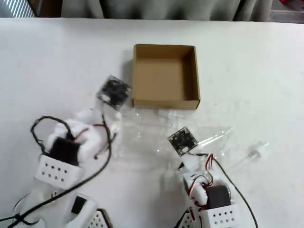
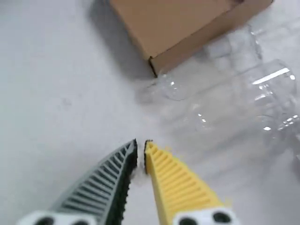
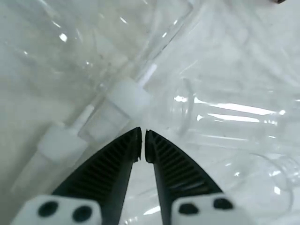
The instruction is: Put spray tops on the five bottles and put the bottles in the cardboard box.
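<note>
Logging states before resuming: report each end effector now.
Left end effector: closed, holding nothing.
Right end effector: closed, holding nothing.

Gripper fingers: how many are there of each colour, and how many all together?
Grey finger: 1
Yellow finger: 1
Black fingers: 2
Total: 4
</note>
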### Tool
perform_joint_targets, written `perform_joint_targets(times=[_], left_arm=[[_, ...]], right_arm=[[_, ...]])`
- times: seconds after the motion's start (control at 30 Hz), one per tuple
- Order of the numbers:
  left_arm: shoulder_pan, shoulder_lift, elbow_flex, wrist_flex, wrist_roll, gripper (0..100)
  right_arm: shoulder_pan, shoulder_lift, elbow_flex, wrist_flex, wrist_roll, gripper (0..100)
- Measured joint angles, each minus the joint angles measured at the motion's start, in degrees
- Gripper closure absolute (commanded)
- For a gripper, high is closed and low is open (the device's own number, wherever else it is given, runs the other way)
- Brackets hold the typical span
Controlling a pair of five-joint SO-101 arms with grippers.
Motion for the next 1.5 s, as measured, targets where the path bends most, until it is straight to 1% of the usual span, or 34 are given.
perform_joint_targets(times=[0.03,0.2,0.3,0.37,0.43,0.53,0.63,0.73,0.87,0.97,1.03,1.2,1.43,1.5], left_arm=[[1.49,-0.09,1.05,-0.44,0.0,94],[6.86,-0.09,9.32,-7.56,0.0,94],[7.21,0.0,10.99,-8.53,0.0,94],[7.21,0.0,11.6,-8.7,0.0,90],[5.98,0.0,11.69,-8.88,0.0,84],[1.41,0.0,11.69,-9.23,0.0,78],[-1.32,0.0,11.69,-9.23,0.0,77],[-1.76,0.0,11.69,-9.32,0.0,77],[-4.66,0.0,11.69,-10.73,5.27,77],[-8.53,0.0,11.69,-12.75,9.58,77],[-9.76,0.0,11.69,-13.19,11.25,77],[-9.67,0.0,13.89,-13.71,11.96,77],[-6.24,0.0,13.89,-12.92,11.96,77],[-5.71,0.0,13.89,-12.31,10.37,77]], right_arm=[[0.0,0.0,0.0,0.0,0.0,98.1],[0.0,0.0,0.0,0.0,0.0,98.1],[0.0,-0.09,0.0,0.0,0.0,98.1],[0.0,-0.09,0.0,0.0,0.0,98.1],[-0.62,-0.09,0.0,0.0,0.0,98.1],[-1.23,-0.09,0.0,0.0,0.0,98.2],[-1.41,-0.09,0.0,0.0,0.18,98.2],[-0.97,-0.09,-1.05,0.09,0.26,98.1],[5.89,-0.53,-6.07,-0.44,0.26,98.1],[7.38,-0.53,-7.74,-4.75,0.18,98.1],[8.35,-0.53,-7.91,-7.47,0.26,98.1],[11.96,-0.53,-8.09,-10.73,0.18,98.2],[16.53,-0.26,-3.87,-12.4,0.88,98.2],[16.97,-0.35,-3.87,-12.4,0.88,98.2]])
